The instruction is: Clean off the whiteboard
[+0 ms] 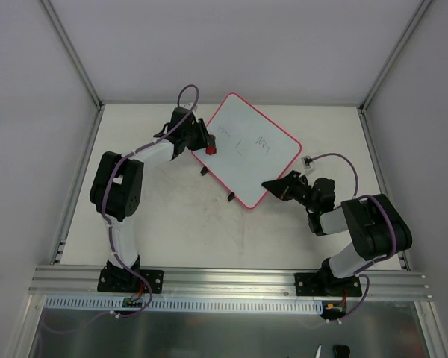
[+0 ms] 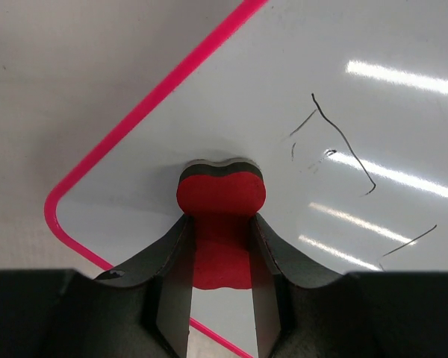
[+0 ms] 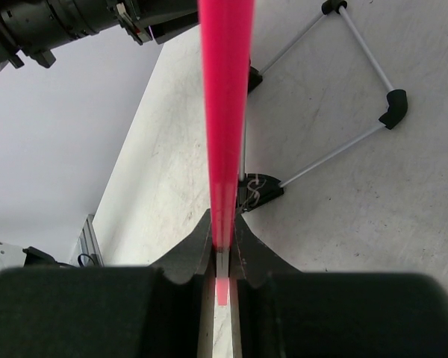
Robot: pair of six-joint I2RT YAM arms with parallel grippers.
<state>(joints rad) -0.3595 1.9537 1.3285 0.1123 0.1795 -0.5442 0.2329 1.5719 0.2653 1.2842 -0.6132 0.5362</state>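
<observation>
Red bow-shaped foam eraser [image 2: 221, 195] sits clamped in the left claw [image 2: 220, 246]; the right claw [image 3: 222, 242] pinches the pink-framed flat whiteboard [image 1: 250, 168] by its edge, so hard wiping could twist it loose.

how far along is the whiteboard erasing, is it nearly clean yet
Done: the left tool is shut on the red eraser, and the right tool clamps the whiteboard by its pink edge. In hand: the eraser sits against the board near one corner. Left: the wiping itself, since thin dark scribbles show on the white surface, so it is not nearly clean.
</observation>
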